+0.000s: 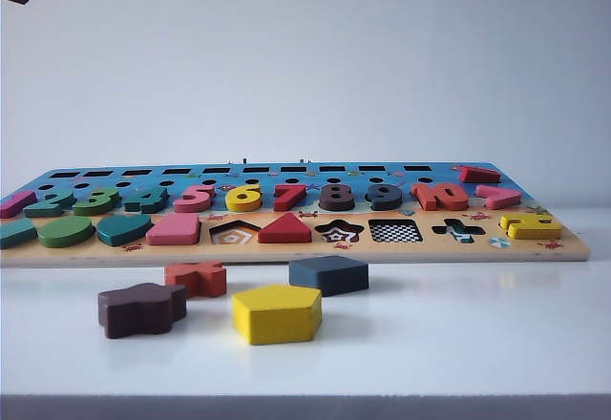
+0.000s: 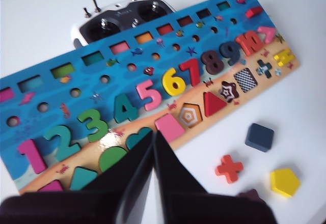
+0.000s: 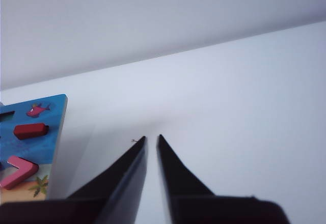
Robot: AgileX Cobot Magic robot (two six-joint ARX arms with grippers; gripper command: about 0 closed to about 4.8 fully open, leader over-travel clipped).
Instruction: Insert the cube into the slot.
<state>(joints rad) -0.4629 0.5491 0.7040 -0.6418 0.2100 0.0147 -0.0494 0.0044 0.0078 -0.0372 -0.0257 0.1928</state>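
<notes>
Navy cube (image 2: 259,137) lies flat on the table just off the board's (image 2: 46,117) front edge, near the checkered slot (image 2: 245,80). My left claw (image 2: 153,137), nearly shut and empty, hangs above the board, nearer the cube. Right claw (image 3: 151,141), almost closed and empty, sits off the board's far end.
</notes>
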